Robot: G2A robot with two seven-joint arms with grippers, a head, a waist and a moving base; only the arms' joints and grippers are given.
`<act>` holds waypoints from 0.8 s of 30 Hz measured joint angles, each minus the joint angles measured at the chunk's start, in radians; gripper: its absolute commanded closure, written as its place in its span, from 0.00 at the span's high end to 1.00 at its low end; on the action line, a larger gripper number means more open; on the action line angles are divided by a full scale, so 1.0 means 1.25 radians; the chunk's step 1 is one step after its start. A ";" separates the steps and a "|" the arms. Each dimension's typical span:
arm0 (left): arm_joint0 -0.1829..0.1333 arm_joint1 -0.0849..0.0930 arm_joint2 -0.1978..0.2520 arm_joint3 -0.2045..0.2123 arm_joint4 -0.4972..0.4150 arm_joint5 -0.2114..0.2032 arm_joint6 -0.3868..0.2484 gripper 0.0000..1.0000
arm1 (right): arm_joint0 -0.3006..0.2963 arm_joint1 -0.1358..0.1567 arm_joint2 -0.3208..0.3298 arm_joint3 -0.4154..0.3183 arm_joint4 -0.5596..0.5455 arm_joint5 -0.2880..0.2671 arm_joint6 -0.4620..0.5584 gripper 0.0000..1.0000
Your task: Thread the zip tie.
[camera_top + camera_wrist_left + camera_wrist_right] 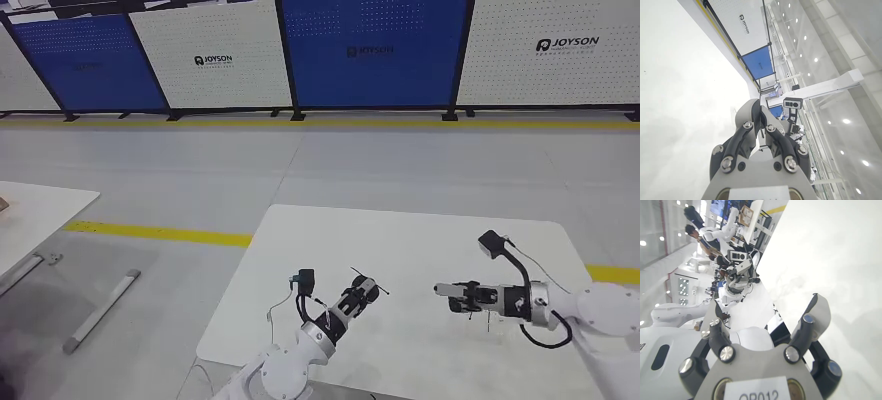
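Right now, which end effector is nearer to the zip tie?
Left. The left end effector is shut on the zip tie, which pokes out past its tips. The right end effector is open, holds nothing, and sits apart from it.

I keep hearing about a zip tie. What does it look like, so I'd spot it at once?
Start at the white table in front of the robot and find the left pincer above it. Clamped in it is the zip tie, a thin black strip sticking out past the tips. The right pincer is open and holds nothing.
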 measured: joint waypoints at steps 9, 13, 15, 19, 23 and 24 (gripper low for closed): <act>0.000 0.000 0.000 0.000 0.000 0.000 0.000 0.00 | 0.048 0.020 0.009 0.005 -0.255 0.178 0.057 1.00; 0.000 0.000 0.000 0.000 0.000 0.000 0.000 0.00 | 0.047 0.020 0.010 0.005 -0.222 0.155 0.058 1.00; 0.000 0.000 0.000 0.000 0.000 0.000 0.000 0.00 | 0.047 0.020 0.010 0.005 -0.223 0.156 0.058 1.00; 0.000 0.000 0.000 0.000 0.000 0.000 0.000 0.00 | 0.050 0.023 0.006 0.000 -0.271 0.157 0.052 1.00; 0.000 0.000 0.000 0.000 0.000 0.000 0.000 0.00 | 0.095 0.028 -0.018 0.000 -0.386 0.242 0.112 1.00; 0.000 0.000 0.000 0.000 0.000 0.000 0.000 0.00 | 0.106 0.027 -0.031 0.005 -0.408 0.258 0.123 1.00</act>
